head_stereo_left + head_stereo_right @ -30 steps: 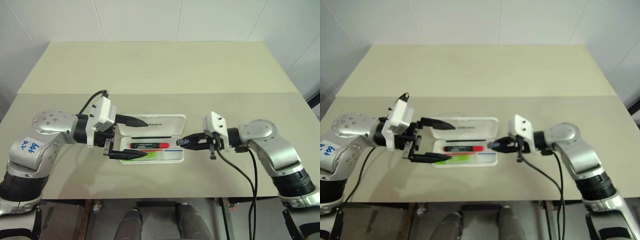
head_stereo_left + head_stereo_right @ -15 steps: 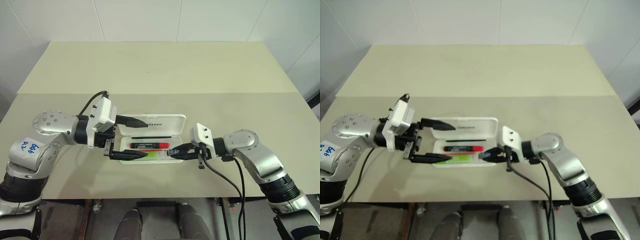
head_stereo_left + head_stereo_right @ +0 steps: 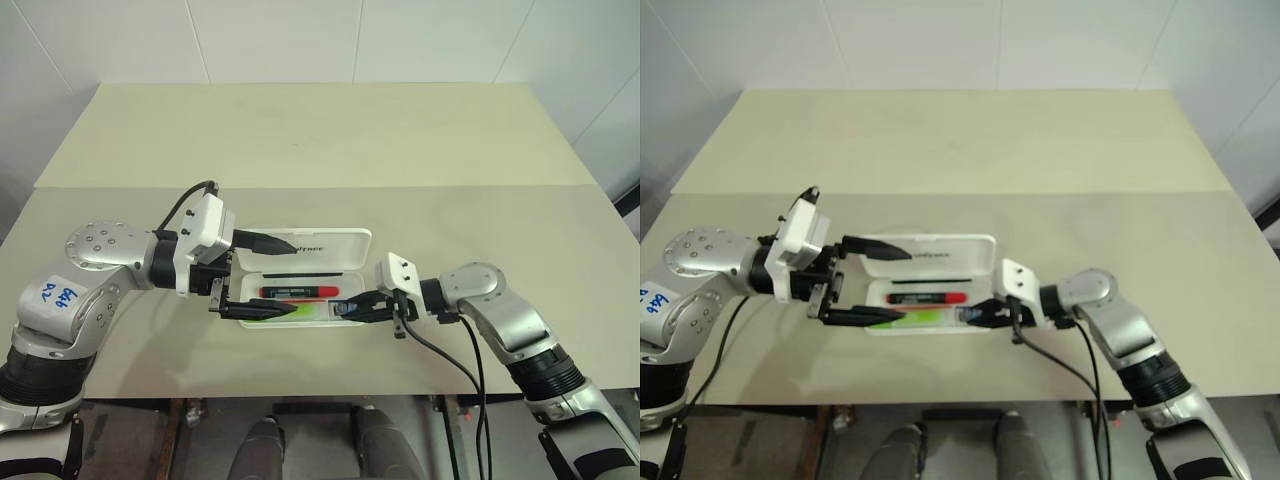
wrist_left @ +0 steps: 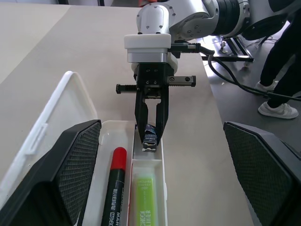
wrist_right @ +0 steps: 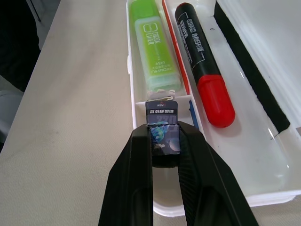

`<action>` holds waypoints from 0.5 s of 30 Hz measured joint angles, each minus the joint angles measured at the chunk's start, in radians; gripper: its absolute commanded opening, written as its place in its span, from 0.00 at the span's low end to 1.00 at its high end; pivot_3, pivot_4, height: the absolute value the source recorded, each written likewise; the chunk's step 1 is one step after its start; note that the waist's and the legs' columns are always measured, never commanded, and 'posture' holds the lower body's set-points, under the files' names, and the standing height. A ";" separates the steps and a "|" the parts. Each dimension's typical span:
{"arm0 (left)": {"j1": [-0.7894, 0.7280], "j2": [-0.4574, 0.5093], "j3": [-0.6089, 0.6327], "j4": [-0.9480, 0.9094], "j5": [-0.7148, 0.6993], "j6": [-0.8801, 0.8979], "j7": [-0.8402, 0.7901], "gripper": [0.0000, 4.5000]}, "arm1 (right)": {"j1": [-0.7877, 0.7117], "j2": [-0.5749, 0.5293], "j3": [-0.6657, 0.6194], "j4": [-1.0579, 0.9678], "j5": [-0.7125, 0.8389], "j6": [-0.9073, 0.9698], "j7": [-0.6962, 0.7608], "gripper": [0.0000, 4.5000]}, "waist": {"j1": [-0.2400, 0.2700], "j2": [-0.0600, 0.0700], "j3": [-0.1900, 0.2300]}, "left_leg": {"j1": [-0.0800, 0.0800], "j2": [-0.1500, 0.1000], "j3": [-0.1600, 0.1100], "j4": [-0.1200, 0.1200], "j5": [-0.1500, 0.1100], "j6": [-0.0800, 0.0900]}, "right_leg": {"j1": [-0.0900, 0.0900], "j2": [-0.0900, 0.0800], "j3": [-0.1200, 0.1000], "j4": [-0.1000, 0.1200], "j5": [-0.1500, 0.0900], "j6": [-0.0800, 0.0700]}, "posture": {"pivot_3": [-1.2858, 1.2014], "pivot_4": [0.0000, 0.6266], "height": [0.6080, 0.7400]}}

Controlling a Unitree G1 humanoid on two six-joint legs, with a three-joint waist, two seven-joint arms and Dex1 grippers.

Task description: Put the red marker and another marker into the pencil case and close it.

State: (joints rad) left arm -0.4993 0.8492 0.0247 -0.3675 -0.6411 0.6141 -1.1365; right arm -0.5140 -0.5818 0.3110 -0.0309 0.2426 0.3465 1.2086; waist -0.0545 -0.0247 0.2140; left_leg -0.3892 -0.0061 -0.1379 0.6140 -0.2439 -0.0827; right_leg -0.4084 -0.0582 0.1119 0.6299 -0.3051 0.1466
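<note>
I see the case [image 3: 352,318] open near the table's [image 3: 320,140] front edge. R gripper [image 5: 164,141] pinches a small dark block [image 5: 162,132] over its end slot. Green marker [image 5: 155,44] & red marker [image 5: 204,66] lie inside. L gripper [image 3: 262,277] gapes wide, holding nothing, over the case's other end.

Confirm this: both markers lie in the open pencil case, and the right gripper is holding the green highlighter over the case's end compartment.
Not quite. The right gripper holds a small dark blue-printed block, not the green highlighter, which lies in the pencil case beside the red marker. The right wrist view shows it; the rest stands.
</note>
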 measured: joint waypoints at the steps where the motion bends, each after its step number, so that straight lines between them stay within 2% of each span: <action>1: 0.000 0.000 0.000 -0.002 0.000 0.000 0.000 1.00 | -0.001 0.002 0.000 0.002 -0.003 0.000 0.000 0.08 | 0.000 0.000 0.000 | 0.000 0.000 0.000 0.000 0.000 0.000 | 0.000 0.000 0.000 0.000 0.000 0.000 | 0.52 0.24 1.00; 2: 0.000 0.000 0.000 -0.005 0.000 0.000 0.000 1.00 | -0.003 0.003 0.000 0.002 -0.005 0.000 0.001 0.08 | 0.000 0.000 0.000 | 0.000 0.000 0.000 0.000 0.000 0.000 | 0.000 0.000 0.000 0.000 0.000 0.000 | 0.52 0.24 1.00; 3: 0.000 0.000 0.000 -0.005 0.000 0.000 0.000 1.00 | -0.005 0.005 0.000 0.004 -0.007 0.000 0.002 0.25 | 0.000 0.000 0.000 | 0.000 0.000 0.000 0.000 0.000 0.000 | 0.000 0.000 0.000 0.000 0.000 0.000 | 0.52 0.24 1.00; 13: 0.000 0.000 0.000 -0.005 0.000 0.000 0.001 1.00 | -0.022 0.025 -0.003 -0.009 0.013 0.015 0.007 0.99 | -0.001 0.000 0.000 | 0.000 0.000 0.000 0.000 0.000 0.000 | 0.000 0.000 0.000 0.000 0.000 0.000 | 0.52 0.24 1.00; 15: 0.000 0.000 0.000 -0.005 0.000 0.000 0.001 1.00 | -0.031 0.025 -0.007 -0.018 0.020 0.026 0.006 0.99 | 0.000 0.000 0.000 | 0.000 0.000 0.000 0.000 0.000 0.000 | 0.000 0.000 0.000 0.000 0.000 0.000 | 0.52 0.24 1.00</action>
State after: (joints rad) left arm -0.4993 0.8491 0.0251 -0.3727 -0.6413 0.6141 -1.1356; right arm -0.5448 -0.5564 0.3036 -0.0492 0.2628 0.3729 1.2145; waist -0.0547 -0.0247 0.2140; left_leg -0.3892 -0.0060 -0.1380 0.6140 -0.2438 -0.0827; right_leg -0.4085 -0.0581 0.1119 0.6301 -0.3051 0.1466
